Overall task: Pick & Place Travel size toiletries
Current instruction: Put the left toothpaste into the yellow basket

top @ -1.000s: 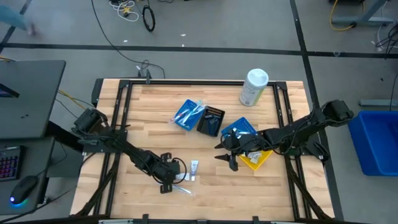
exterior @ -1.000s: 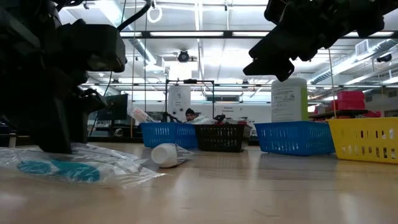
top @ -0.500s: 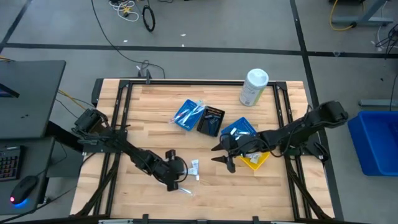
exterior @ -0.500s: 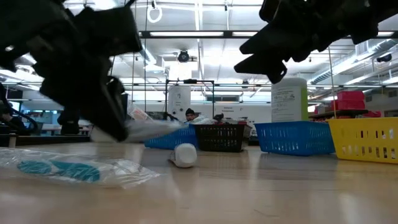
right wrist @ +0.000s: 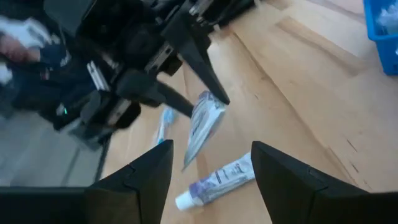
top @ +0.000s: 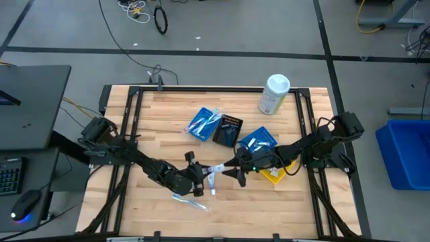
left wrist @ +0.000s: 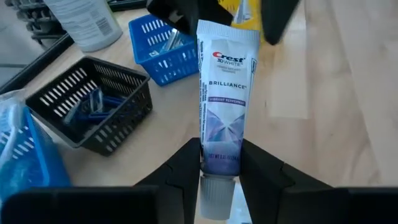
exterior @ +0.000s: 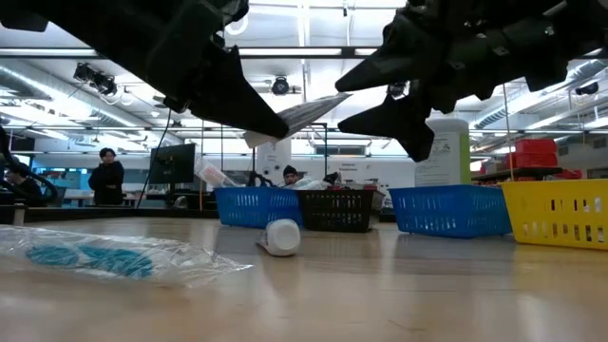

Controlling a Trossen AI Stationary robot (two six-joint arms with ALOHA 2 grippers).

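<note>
My left gripper [top: 203, 176] is shut on a white toothpaste tube [left wrist: 222, 93] and holds it in the air above the table's near middle. The tube's flat crimped end [exterior: 318, 106] points at my right gripper [top: 232, 172]. That gripper is open just beyond this end, with a finger to either side, touching nothing. A second white tube [right wrist: 217, 180] lies on its side on the wood below them. A toothbrush in a clear bag [exterior: 95, 258] lies flat near the near edge. My left gripper pinches the tube at its cap end [left wrist: 219, 167] between the two fingers [left wrist: 186, 163], and the cap shows just behind them. The fingers run along the tube, slanting down from the table's left. The tube is lifted clear and sticks out forward past the fingertips.
Behind the grippers stand a blue tray with toiletries [top: 203, 122], a black tray with razors [top: 228, 130], a second blue tray [top: 259, 141] and a yellow tray [top: 277, 173]. A white canister [top: 274, 94] stands at the far edge. People show in the room beyond.
My left gripper has risen from beside the bagged toothbrush with a toothpaste tube, moved toward the table's right and tipped up toward my right gripper. My right gripper has moved toward the table's left to meet it. The tube is now lifted clear.
</note>
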